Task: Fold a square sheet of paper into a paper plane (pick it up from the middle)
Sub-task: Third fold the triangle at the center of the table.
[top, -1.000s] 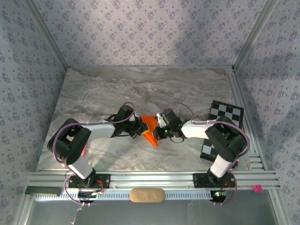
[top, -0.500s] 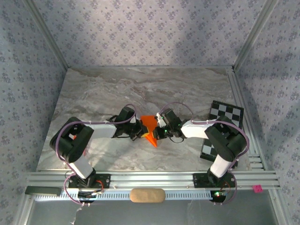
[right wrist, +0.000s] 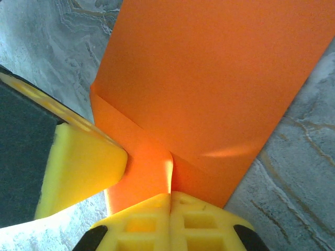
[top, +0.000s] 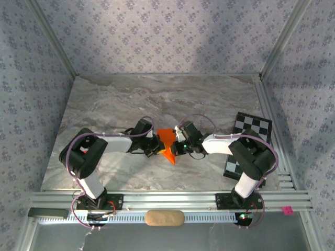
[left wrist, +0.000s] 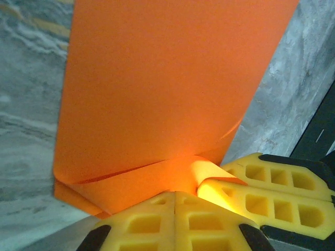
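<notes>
Nearest of all, a tan oval lump [top: 164, 218] lies on the metal rail [top: 172, 200] in front of the two arm bases, and a tiny pink square [top: 287, 210] sits at the right end of that rail. From the bases, both arms bend in toward the middle of the grey marble table [top: 104, 104] and meet there, low over it. The left tool [top: 156, 147] comes in from the left and the right tool [top: 178, 147] from the right, and they face each other very close. Between them is the sheet of paper [top: 167, 139], bright orange and folded, with a sharp point aimed at the near edge and a wider part on the far side. In the left wrist view, the left tool's yellow fingers [left wrist: 149, 225] are pressed tight together, and the folded near edge of the paper runs right up to where they meet, so it looks pinched there. In the right wrist view, the right tool's yellow fingers [right wrist: 201, 225] are pressed together too, with a raised crease of the paper going into the line between them. The yellow tip of the other tool pokes in just beside each grip. The rest of the paper spreads flat and smooth away from the fingers. Farther right, a black-and-white checkerboard card [top: 253, 125] lies partly under the right arm. Behind the table stand walls [top: 167, 36] with a small flower print.
</notes>
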Controlling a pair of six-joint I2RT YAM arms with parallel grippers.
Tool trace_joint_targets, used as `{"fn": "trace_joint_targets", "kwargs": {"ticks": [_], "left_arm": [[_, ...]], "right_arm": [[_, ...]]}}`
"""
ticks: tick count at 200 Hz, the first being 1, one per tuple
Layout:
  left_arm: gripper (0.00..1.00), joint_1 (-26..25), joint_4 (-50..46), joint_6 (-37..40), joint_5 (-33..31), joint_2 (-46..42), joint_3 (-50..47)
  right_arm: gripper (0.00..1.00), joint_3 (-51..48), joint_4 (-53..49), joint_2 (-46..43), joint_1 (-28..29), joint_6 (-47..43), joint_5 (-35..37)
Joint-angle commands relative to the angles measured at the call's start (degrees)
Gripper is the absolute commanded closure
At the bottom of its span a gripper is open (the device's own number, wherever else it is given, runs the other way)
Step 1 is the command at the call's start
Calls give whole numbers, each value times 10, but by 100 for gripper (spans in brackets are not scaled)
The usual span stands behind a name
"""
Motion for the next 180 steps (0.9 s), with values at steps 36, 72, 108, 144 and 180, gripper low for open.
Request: {"fn": "trace_joint_targets", "kwargs": {"ticks": [36,72,108,144,180], "left_arm": [[100,-5,-13,11,-15,22,-8],[100,-6,-12,10,-20,29,-18],[100,-7,-13,10,-24,27,-20],[100,-7,-14,12,-27,24,-22],[100,-7,-15,13,-28,22,-22]], "right_arm": [[100,-5,-35,15,3,0,28],[95,2,-39,0,2,11,25],[68,1,-53,-59,-4,48,35],[60,-24,-43,-109,-9,107,27],[86,-11,-33,-86,19,119,-64]]}}
